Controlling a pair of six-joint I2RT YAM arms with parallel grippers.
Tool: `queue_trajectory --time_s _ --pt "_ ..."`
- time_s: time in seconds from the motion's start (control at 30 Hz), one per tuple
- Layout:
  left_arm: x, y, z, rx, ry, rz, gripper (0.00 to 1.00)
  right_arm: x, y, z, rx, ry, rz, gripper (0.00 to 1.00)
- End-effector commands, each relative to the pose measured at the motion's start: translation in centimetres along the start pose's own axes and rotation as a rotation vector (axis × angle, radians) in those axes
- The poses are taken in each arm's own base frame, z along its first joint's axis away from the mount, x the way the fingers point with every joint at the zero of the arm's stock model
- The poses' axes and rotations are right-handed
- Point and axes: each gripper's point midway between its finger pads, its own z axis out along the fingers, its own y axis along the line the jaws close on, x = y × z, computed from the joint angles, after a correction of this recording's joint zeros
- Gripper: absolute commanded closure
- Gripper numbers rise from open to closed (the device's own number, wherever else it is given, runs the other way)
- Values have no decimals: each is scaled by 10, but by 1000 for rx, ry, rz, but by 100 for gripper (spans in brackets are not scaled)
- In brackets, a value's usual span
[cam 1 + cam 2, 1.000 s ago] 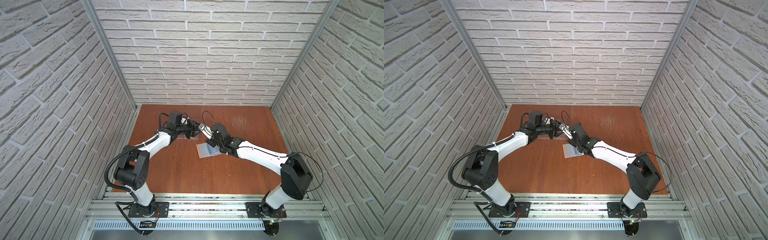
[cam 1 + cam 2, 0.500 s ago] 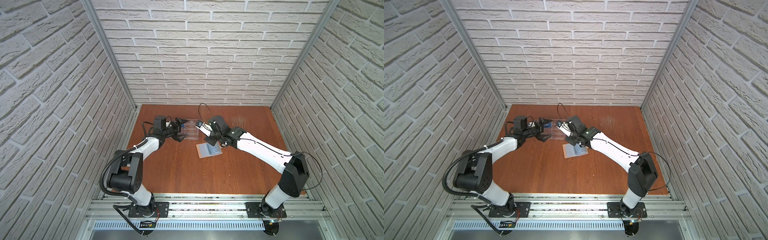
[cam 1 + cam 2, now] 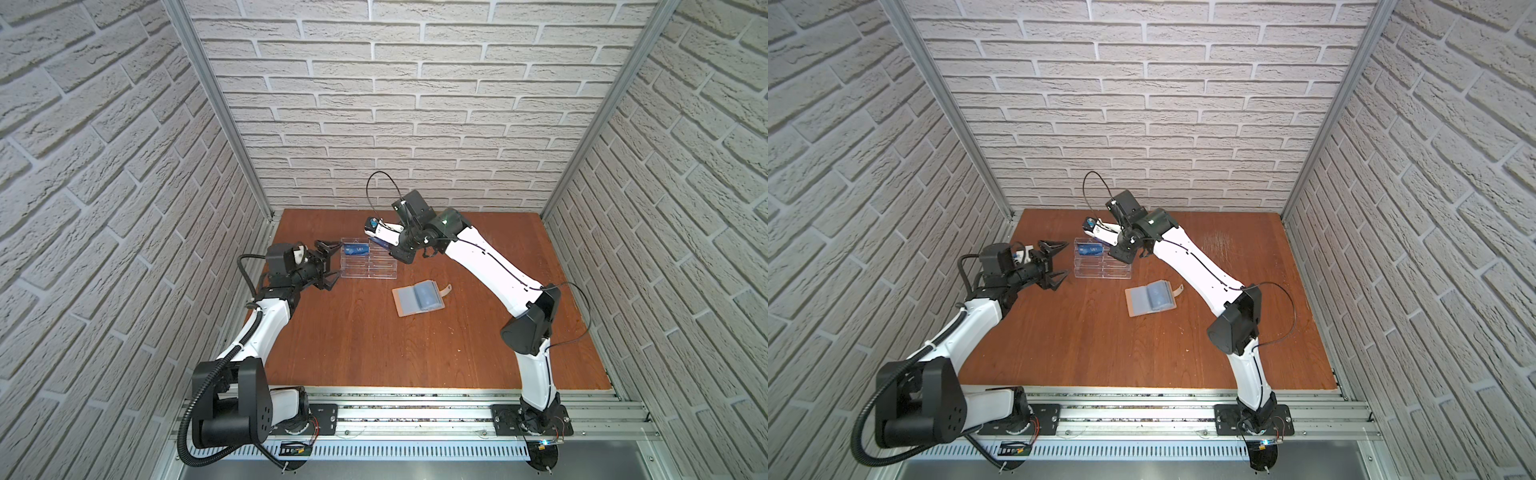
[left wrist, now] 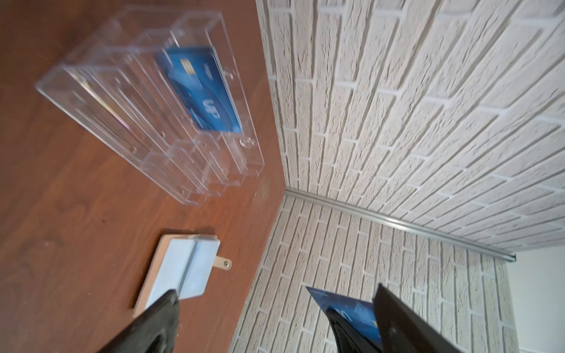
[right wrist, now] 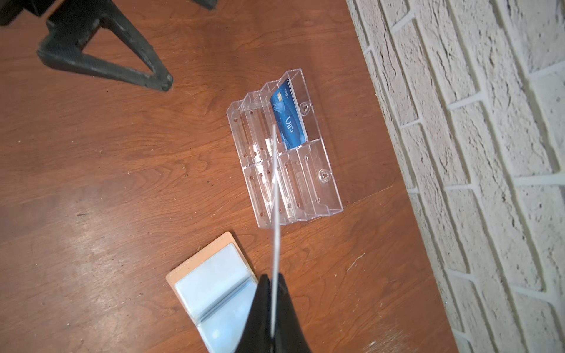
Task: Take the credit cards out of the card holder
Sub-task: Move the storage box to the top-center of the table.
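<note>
A: Top views, quick. Where's your stuff?
B: In both top views your left gripper (image 3: pixel 336 262) gapes wide and empty, left of centre, just beside the clear rack (image 3: pixel 370 270). I'd say it's still backing away to leave room. One blue card (image 3: pixel 356 249) stands in the rack's upper-left slot. The card holder (image 3: pixel 419 297) lies open mid-frame on the table (image 3: pixel 374 353), sleeves up for reaching.
A: Left wrist?
B: Blurry. Same rack, same card holder, your fingers (image 4: pixel 153 324) spread wide.
A: Right wrist?
B: Your right gripper (image 5: pixel 273 279) pinches a second card (image 5: pixel 276 198) by one end, edge-on, aimed at the rack, likely to drop it into a slot. More cards in the sleeves? Can't tell.
</note>
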Motion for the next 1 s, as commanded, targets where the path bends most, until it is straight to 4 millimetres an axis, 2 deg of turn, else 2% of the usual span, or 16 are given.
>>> queue_trajectory --time_s 0.0,0.1,0.23,0.37,0.57,0.8,0.87,0.97 --pt "-24 6 -2 -6 -75 39 2 1 5 11 -64 22 -94 94" --pt "-49 11 7 -17 -117 28 2 -12 -3 23 -48 -18 -138 95" --pt "-77 9 27 -21 -127 63 2 -24 -14 37 -8 -67 -170 95" --pt "-108 11 41 -67 -168 125 2 -30 -18 53 2 -96 -157 95" --pt "-149 17 86 -63 -143 169 2 -33 -21 78 -20 -147 -102 95" --pt "-168 7 141 -26 -62 266 2 -25 -29 91 -69 -184 -26 95" --pt "-168 5 154 -27 -38 292 2 -23 -28 93 -82 -186 -18 95" --pt "-158 2 177 -28 10 330 2 -17 -28 96 -95 -176 1 95"
